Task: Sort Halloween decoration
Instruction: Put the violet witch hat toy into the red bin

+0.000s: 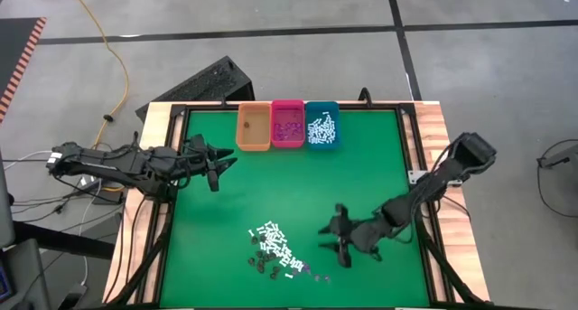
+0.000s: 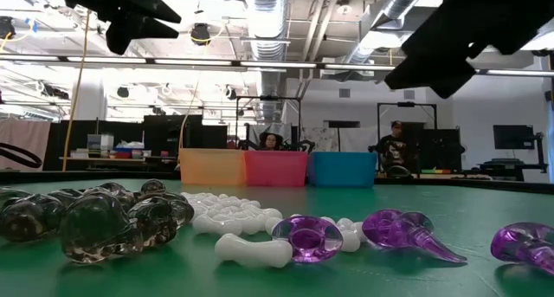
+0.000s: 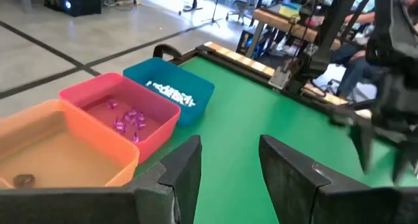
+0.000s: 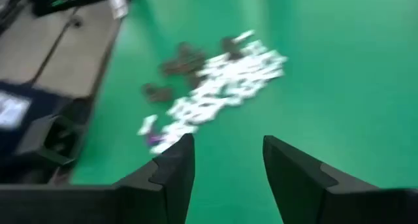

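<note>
The Halloween decoration lies as a pile [image 1: 275, 251] of small white sticks, purple bits and dark bits on the green mat near the table's near edge; the low view shows it close up [image 2: 242, 228], and the right wrist view shows it ahead of the fingers [image 4: 215, 87]. My right gripper [image 1: 327, 240] stands open just right of the pile, nothing between its fingers [image 4: 225, 165]. My left gripper [image 1: 217, 164] hangs open above the mat's left side, facing the bins, with nothing between its fingers [image 3: 228, 165].
Three bins stand in a row at the mat's far edge: orange [image 1: 254, 126], pink [image 1: 288, 123] with purple bits, teal [image 1: 322, 125] with white sticks. Black rails [image 1: 433, 138] frame the mat. Bare green mat lies between bins and pile. People sit in the room behind [image 2: 394, 154].
</note>
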Motion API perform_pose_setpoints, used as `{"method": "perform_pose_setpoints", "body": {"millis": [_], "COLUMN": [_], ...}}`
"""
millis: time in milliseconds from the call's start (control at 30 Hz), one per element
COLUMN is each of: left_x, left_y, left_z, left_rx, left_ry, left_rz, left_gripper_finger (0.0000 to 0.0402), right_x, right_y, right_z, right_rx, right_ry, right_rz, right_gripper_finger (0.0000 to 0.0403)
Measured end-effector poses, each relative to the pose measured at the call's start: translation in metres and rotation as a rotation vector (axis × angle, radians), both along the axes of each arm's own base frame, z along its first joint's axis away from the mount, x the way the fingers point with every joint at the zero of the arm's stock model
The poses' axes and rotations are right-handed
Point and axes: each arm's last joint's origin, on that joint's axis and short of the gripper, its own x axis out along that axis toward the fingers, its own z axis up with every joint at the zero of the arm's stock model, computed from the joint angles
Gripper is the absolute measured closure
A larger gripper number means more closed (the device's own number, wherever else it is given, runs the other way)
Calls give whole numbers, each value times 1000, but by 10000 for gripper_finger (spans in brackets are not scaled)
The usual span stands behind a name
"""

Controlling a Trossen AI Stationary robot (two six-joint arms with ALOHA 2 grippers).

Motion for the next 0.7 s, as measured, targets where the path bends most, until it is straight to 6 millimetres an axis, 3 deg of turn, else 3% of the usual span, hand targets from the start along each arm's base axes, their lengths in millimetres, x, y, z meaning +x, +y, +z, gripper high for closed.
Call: {"method": "perform_pose_setpoints", "body": {"millis": [133, 267, 467, 700], "left_x": [0, -1, -1, -1], "left_y": [0, 0, 0, 0], "left_z": [-1, -2, -3, -3], "left_rx": [1, 2, -5, -19], "left_ry": [8, 22, 29, 26], "left_rz": [0, 0, 1, 11], "left_gripper_finger": [258, 258, 258, 258], "right_x": [13, 15, 10, 22], "right_y": [32, 57, 78, 94], "right_z": [1, 0, -17, -34], "right_rx": [38, 47, -70, -173], "right_ry": [40, 191, 460, 484], "right_rz": [131, 223, 274, 349], "right_gripper_finger": [194, 199, 199, 199]}}
